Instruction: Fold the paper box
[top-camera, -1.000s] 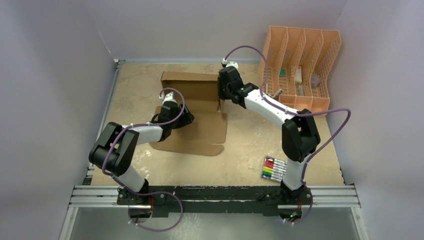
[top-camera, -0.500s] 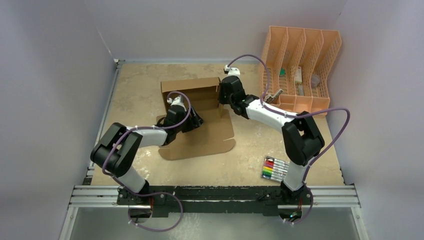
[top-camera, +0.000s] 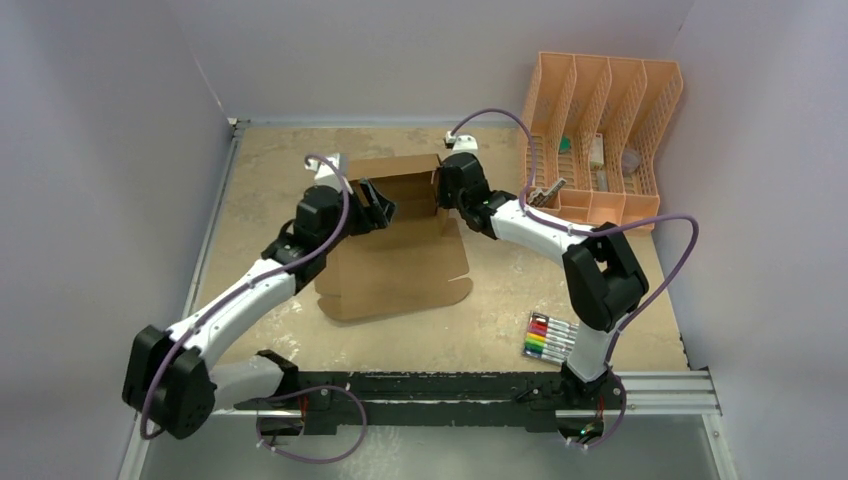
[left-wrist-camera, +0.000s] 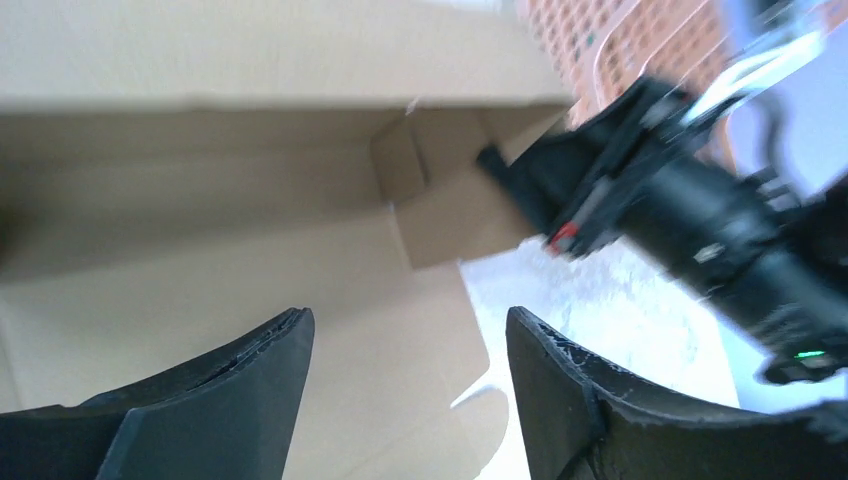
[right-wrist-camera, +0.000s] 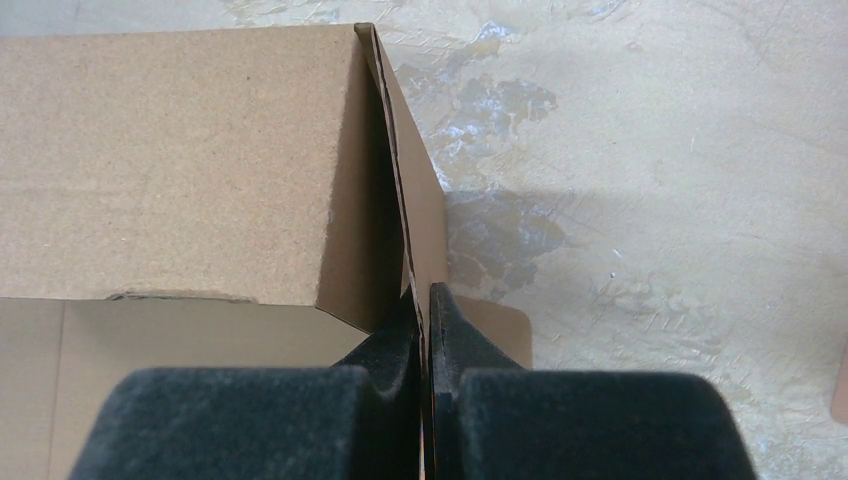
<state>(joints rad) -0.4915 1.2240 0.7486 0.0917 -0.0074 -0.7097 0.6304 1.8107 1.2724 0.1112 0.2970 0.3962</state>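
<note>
Right end effector (right-wrist-camera: 424, 300) clamps the box's (top-camera: 400, 262) 3 o'clock wall; left end effector (left-wrist-camera: 405, 330) hangs spread, empty, over its 9 o'clock side. Box sits toward 12 o'clock on the counter (top-camera: 500, 290): back wall stands, front flap lies flat toward 6 o'clock. Roughly half is left, I judge.

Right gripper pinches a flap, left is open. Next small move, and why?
Probably lower the left gripper onto the left side of the paper box and grip there: its jaws stand open and empty over the base, while the right gripper pinches the right wall upright.
</note>
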